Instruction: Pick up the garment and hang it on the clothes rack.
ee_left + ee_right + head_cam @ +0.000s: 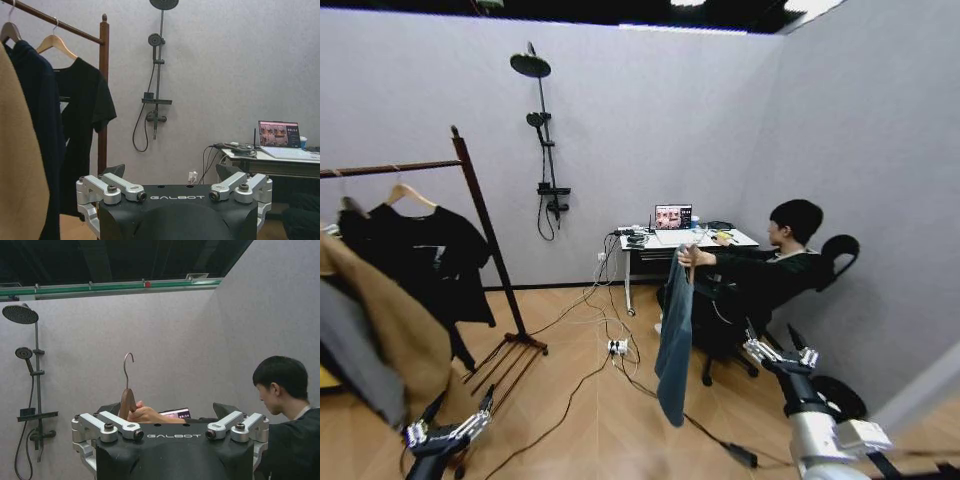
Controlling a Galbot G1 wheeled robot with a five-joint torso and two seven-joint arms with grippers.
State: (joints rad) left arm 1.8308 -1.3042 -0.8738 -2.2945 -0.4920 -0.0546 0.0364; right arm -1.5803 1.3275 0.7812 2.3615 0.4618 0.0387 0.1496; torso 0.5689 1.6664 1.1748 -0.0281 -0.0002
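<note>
Soft matt cloth garment [675,335]; glossy wooden clothes rack [480,205].

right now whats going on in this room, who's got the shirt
A seated person's hand holds the dark teal garment out by its wooden hanger, so it hangs free above the floor. The robot has not taken it: its right hand is open, reaching toward the garment but apart from it. The left hand is open and low beside the clothes rack, which already carries a black T-shirt and other clothes.
</note>
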